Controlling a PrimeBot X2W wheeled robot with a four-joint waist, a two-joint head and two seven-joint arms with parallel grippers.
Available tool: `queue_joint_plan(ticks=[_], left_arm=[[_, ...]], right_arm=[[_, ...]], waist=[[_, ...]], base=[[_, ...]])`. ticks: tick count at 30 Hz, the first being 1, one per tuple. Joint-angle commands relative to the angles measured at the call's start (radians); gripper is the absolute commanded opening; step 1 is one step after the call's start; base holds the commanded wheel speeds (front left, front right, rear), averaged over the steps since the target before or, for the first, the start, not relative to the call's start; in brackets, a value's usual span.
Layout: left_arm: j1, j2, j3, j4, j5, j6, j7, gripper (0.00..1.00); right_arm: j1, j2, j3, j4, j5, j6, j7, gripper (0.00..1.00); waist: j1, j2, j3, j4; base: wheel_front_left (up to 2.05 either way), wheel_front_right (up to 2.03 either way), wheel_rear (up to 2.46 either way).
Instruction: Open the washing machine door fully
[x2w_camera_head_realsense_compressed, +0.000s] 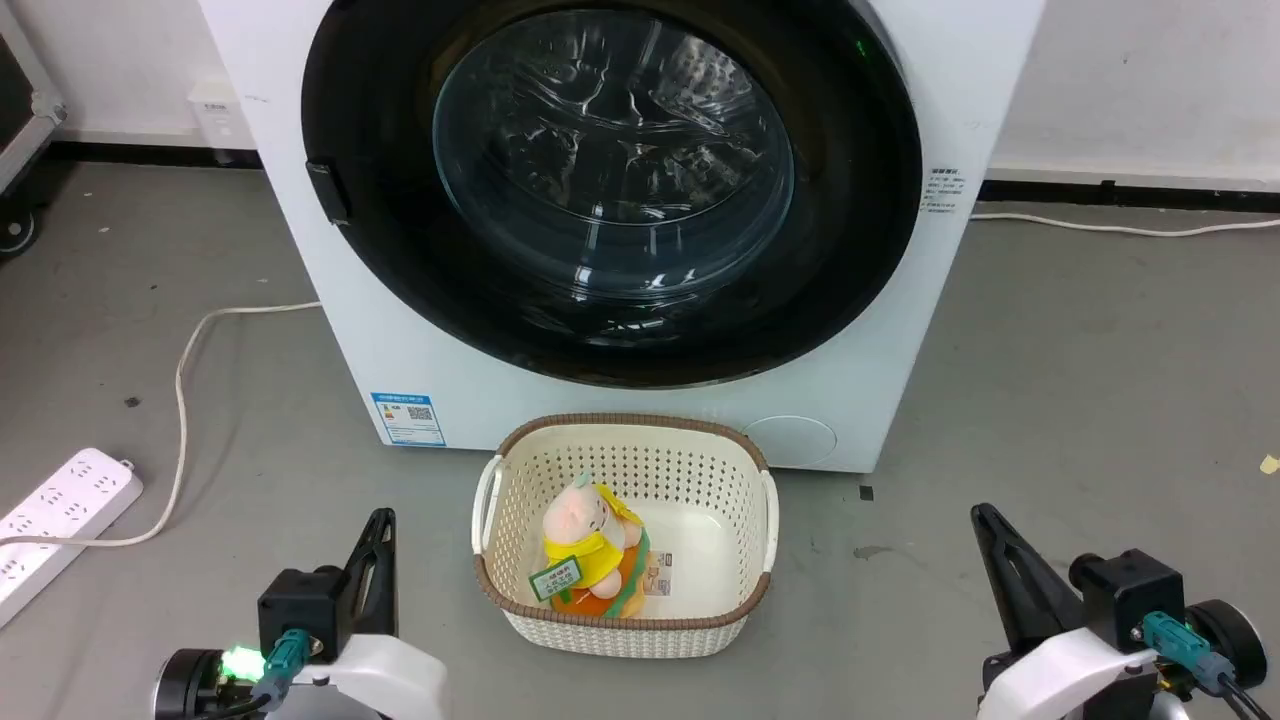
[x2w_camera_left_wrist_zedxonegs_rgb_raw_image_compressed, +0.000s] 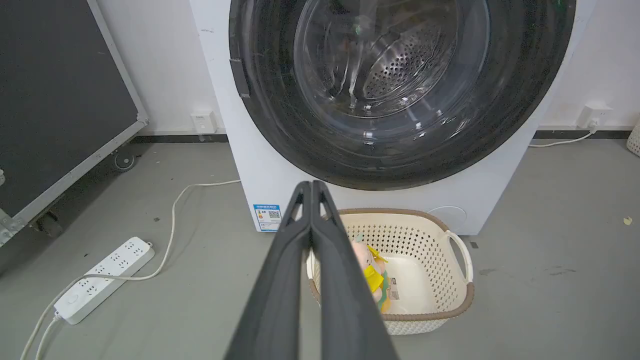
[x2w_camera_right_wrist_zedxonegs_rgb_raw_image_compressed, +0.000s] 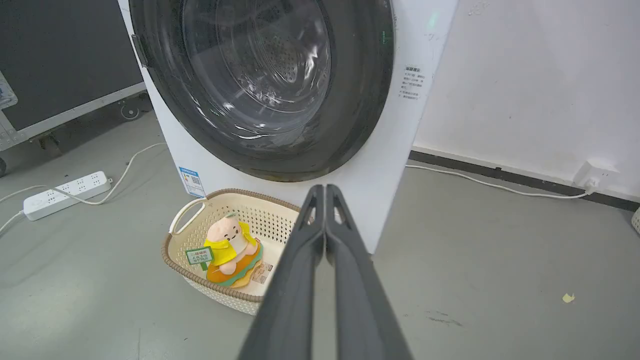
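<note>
The washing machine (x2w_camera_head_realsense_compressed: 905, 330) is a white front-loader standing straight ahead. Its door (x2w_camera_head_realsense_compressed: 380, 130) is a glossy black disc with a clear glass bowl, lying flat against the front, shut. A small black handle (x2w_camera_head_realsense_compressed: 328, 192) sits on the door's left edge. The steel drum shows through the glass in the left wrist view. My left gripper (x2w_camera_head_realsense_compressed: 380, 520) rests low at the lower left, fingers together, shut on nothing. At the lower right my right gripper (x2w_camera_head_realsense_compressed: 985, 515) is also shut and holds nothing. Both are well short of the door (x2w_camera_left_wrist_zedxonegs_rgb_raw_image_compressed: 280, 125) (x2w_camera_right_wrist_zedxonegs_rgb_raw_image_compressed: 360, 100).
A cream perforated basket (x2w_camera_head_realsense_compressed: 745, 545) with a plush toy (x2w_camera_head_realsense_compressed: 590, 545) sits on the floor right before the machine, between my grippers. A white power strip (x2w_camera_head_realsense_compressed: 60, 510) and its cable (x2w_camera_head_realsense_compressed: 185, 360) lie at the left. A dark wheeled panel (x2w_camera_left_wrist_zedxonegs_rgb_raw_image_compressed: 55, 100) stands further left.
</note>
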Motion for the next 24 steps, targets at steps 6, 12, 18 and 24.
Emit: queue_joint_plan(ticks=[6, 12, 18, 24], left_arm=[[-0.015, 0.002, 0.000, -0.004, 0.003, 0.002, 0.000, 0.00], [-0.015, 0.002, 0.000, -0.004, 0.003, 0.002, 0.000, 0.00], [-0.015, 0.002, 0.000, -0.004, 0.003, 0.002, 0.000, 0.00], [-0.015, 0.002, 0.000, -0.004, 0.003, 0.002, 0.000, 0.00]], right_arm=[[-0.012, 0.005, -0.001, -0.005, -0.008, -0.001, 0.001, 0.00], [-0.012, 0.005, -0.001, -0.005, -0.008, -0.001, 0.001, 0.00], [-0.012, 0.005, -0.001, -0.005, -0.008, -0.001, 0.001, 0.00], [-0.012, 0.005, -0.001, -0.005, -0.008, -0.001, 0.001, 0.00]], waist=[[0.0000, -0.0001, 0.000, 0.000], [0.0000, -0.0001, 0.000, 0.000], [0.0000, -0.0001, 0.000, 0.000], [0.0000, -0.0001, 0.000, 0.000]], base=[[0.00, 0.00, 0.00], [0.00, 0.00, 0.00], [0.00, 0.00, 0.00], [0.00, 0.00, 0.00]])
